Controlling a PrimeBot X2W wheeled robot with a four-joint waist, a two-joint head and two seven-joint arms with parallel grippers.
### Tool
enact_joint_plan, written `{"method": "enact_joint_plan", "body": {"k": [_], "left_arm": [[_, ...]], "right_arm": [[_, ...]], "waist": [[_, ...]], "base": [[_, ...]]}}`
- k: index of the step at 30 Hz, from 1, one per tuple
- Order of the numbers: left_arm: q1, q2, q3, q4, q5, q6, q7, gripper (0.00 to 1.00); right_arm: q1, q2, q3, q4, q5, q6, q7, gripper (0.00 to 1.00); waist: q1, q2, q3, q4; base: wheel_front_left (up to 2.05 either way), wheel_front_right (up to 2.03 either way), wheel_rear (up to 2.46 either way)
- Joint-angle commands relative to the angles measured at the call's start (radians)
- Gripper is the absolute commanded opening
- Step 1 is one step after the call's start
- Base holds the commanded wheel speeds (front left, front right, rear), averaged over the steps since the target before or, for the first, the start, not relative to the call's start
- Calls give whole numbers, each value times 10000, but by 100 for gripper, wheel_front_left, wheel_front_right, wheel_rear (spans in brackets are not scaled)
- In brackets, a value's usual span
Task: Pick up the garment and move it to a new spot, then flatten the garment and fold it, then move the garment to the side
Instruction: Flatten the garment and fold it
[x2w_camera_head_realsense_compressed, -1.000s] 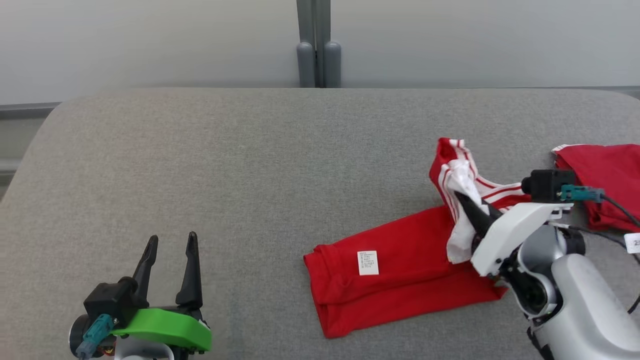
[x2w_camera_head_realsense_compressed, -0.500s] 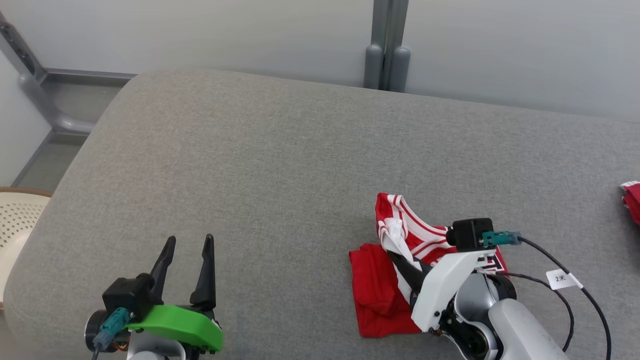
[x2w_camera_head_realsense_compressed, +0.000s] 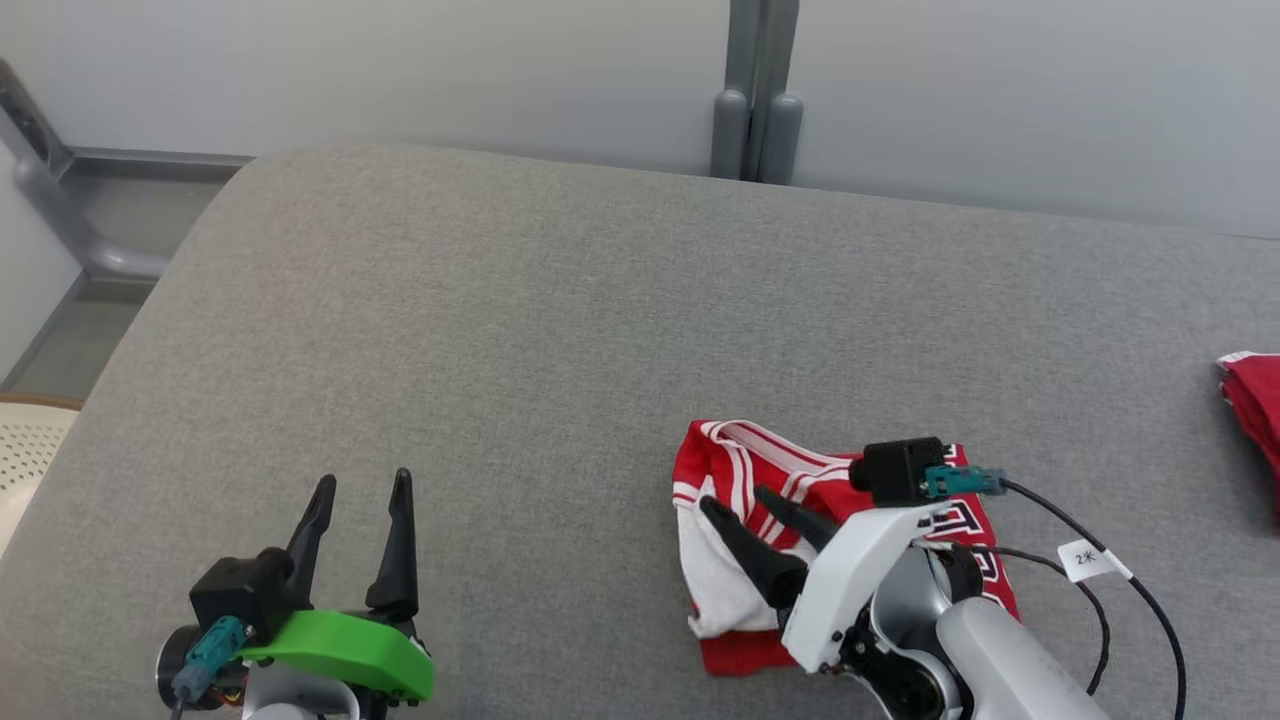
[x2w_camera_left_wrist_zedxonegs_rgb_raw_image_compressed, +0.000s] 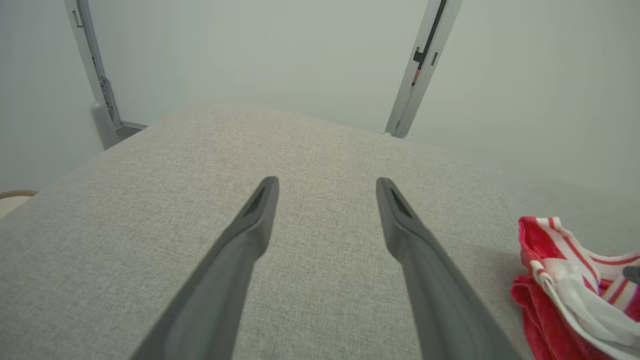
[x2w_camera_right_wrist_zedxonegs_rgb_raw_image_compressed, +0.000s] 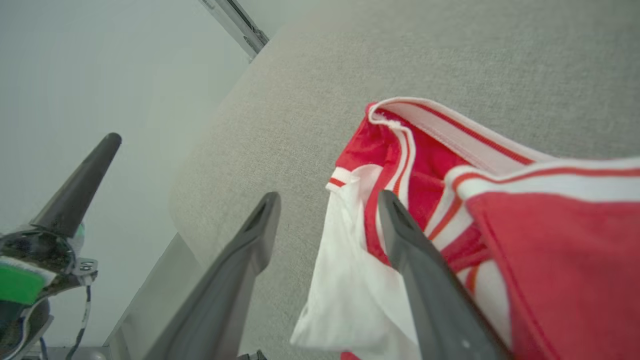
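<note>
The right gripper (x2w_camera_head_realsense_compressed: 733, 497) was held wide open and empty over the crumpled garment (x2w_camera_head_realsense_compressed: 730, 455), where a loose fold could be snagged and dragged by a finger.

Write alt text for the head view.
A crumpled red-and-white garment lies on a grey padded surface, with the right gripper over it, fingers spread. The left gripper sits open at lower left; another red cloth shows at the right edge.

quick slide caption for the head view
Crumpled red-and-white garment on a grey cushion, right pincer open over it, left pincer open off to the side.
</note>
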Motion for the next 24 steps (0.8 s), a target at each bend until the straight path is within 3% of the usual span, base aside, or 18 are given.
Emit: {"method": "enact_joint_plan", "body": {"k": [1, 5, 11, 16, 23, 24], "left_arm": [[107, 76, 54, -37, 23, 36, -26, 100], [270, 86, 127, -96, -10, 89, -48, 100], [457, 58, 99, -248, 50, 124, -63, 100], [438, 54, 43, -328, 76, 102, -70, 100], [219, 78, -44, -343, 59, 34, -25, 100], [174, 76, -50, -329, 46, 17, -20, 100]], "right_arm": [[10, -237, 1, -306, 99, 2, -253, 100], [96, -704, -148, -1391, 308, 4, -1128, 100], [334, -1413, -1632, -2092, 187, 2, -2203, 100], [313, -1797, -2868, -1190, -570, 4, -2335, 100], [-405, -2060, -2737, 446, -545, 4, -2121, 98], [-615, -2109, -2601, 740, -574, 4, -2117, 51]], "waist": [[0, 0, -219, -343], [0, 0, -405, -687], [0, 0, -562, -950], [0, 0, -546, -918], [0, 0, -360, -627], [0, 0, -309, -562]], "base": [[0, 0, 0], [0, 0, 0], [0, 0, 0], [0, 0, 0], [0, 0, 0], [0, 0, 0]]}}
